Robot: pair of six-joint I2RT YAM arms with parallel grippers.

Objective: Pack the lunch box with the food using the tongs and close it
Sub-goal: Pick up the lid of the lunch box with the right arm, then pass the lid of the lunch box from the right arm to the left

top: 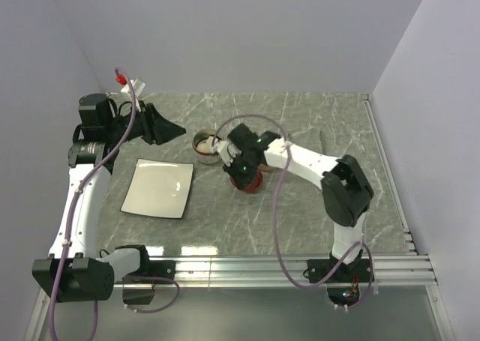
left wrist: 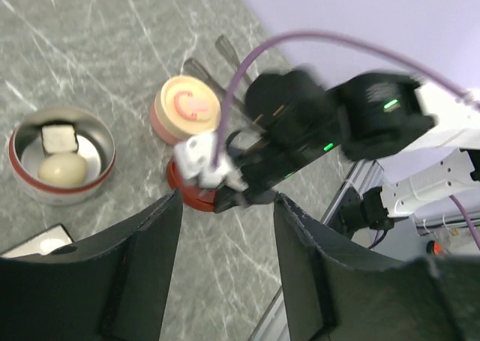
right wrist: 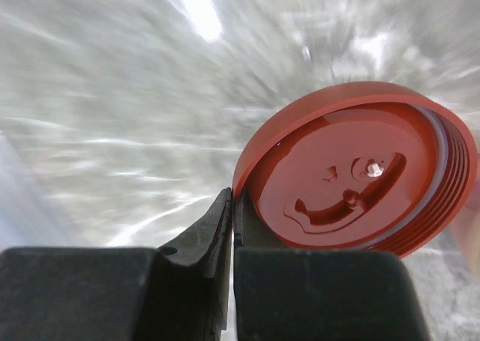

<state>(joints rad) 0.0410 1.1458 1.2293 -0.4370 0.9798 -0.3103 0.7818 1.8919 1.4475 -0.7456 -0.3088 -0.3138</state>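
Note:
The lunch box (top: pixel 196 149) is a round steel bowl with a red rim (left wrist: pixel 106 143), standing behind the plate. It holds two pieces of the food, a white egg-like ball (left wrist: pixel 61 169) and a brown-and-white piece (left wrist: pixel 58 137). My right gripper (right wrist: pixel 234 200) is shut on the rim of a red round lid (right wrist: pixel 360 169), tilted just above the table to the right of the bowl (top: pixel 251 182). My left gripper (left wrist: pixel 225 213) is raised at the back left (top: pixel 166 131), open and empty. The tongs (left wrist: pixel 196 67) lie to the right of a cream-and-pink round piece (left wrist: pixel 187 109).
A white square plate (top: pixel 157 189) lies on the marble table left of centre, and it looks bare. The right arm (top: pixel 315 161) stretches across the middle. A metal rail (top: pixel 300 266) runs along the near edge, and walls close in the back and sides.

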